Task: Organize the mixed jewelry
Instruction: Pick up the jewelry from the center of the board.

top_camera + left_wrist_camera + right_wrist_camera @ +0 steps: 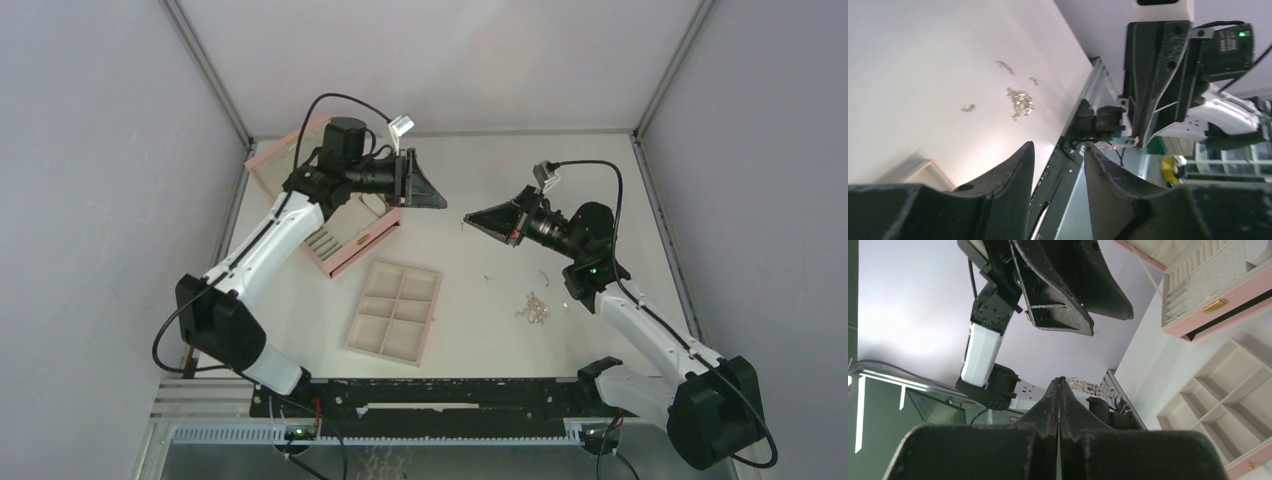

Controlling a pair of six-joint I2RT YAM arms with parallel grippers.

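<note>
I saw both arms raised over the white desk (470,335), their tips facing each other and just apart. The right gripper (1059,381) was pressed together on a short chain piece (1089,387), which hung down from its tip toward the desk. The left gripper's jaws stood apart with nothing between them. The chain's free end lay close to one of its fingertips, and I could not tell whether they touched.

Well below the right gripper, back toward its own arm base, a small chain cluster (533,308) lay on the desk. A few loose silver pieces (490,277) were scattered just beside it. Under the left gripper's arm sat the open pink jewelry box (365,243), and nearer that arm's base lay the beige six-compartment tray (395,312). The desk was matte and plain, closed in by pale grey wall panels (450,60) on aluminium corner posts (205,70).
</note>
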